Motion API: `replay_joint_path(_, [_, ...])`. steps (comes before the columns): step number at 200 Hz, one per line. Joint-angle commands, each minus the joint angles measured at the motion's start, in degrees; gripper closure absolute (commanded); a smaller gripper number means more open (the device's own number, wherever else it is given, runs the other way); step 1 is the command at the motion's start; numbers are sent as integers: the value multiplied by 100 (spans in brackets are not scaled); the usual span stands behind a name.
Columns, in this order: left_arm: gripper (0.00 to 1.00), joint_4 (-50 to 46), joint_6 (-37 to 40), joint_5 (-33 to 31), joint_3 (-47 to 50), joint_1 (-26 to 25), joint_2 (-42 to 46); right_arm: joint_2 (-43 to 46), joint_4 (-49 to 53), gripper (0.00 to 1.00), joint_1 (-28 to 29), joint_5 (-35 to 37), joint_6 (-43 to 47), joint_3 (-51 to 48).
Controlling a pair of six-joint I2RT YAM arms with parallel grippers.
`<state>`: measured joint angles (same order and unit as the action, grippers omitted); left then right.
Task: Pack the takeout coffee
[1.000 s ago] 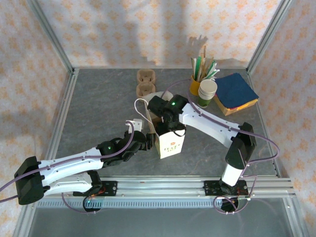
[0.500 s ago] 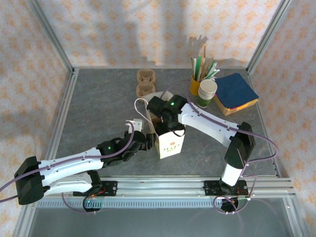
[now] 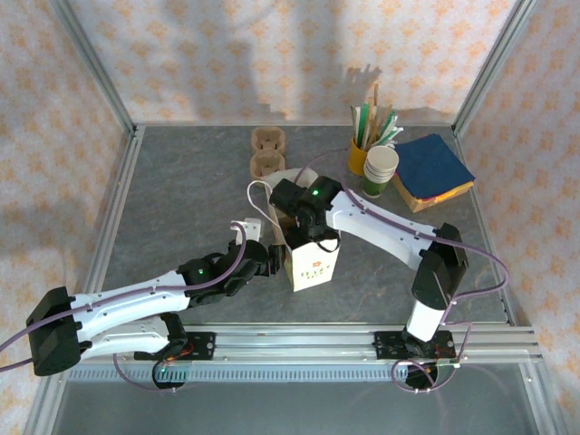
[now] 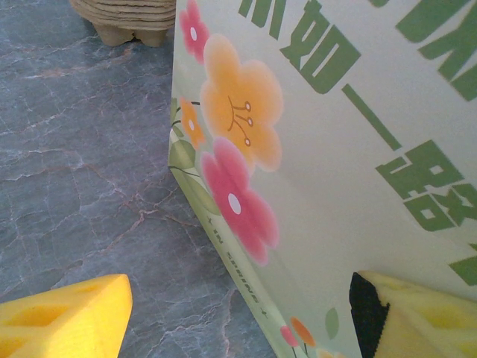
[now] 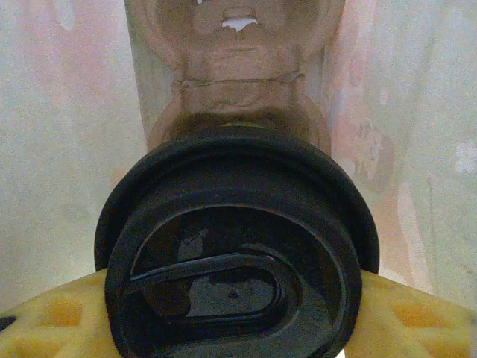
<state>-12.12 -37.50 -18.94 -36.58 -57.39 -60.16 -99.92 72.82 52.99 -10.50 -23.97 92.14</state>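
Note:
The takeout coffee shows as a round black lid in the right wrist view. My right gripper is shut on it, a yellow finger on each side. It hangs inside the paper bag, above a brown pulp cup carrier on the bag's floor. From above, the right gripper reaches down into the bag's open top. My left gripper is at the bag's left side. In the left wrist view the left gripper is open and straddles the lower corner of the flowered bag. One finger rests against the panel.
A stack of pulp carriers lies behind the bag. At the back right stand a yellow cup of sticks and straws, a stack of lidless cups and blue napkins. A metal frame rims the table.
The right wrist has shifted very slightly down over the bag. The left arm and the bag have not moved.

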Motion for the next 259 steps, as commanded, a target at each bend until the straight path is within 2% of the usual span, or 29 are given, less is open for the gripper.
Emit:
replay_joint_path(1, [21, 67, -22, -188, -54, -56, -66, -36, 13, 66, 41, 72, 5, -73])
replay_joint_path(259, [21, -1, -100, -224, 46, -56, 66, -256, -320, 67, 43, -33, 49, -469])
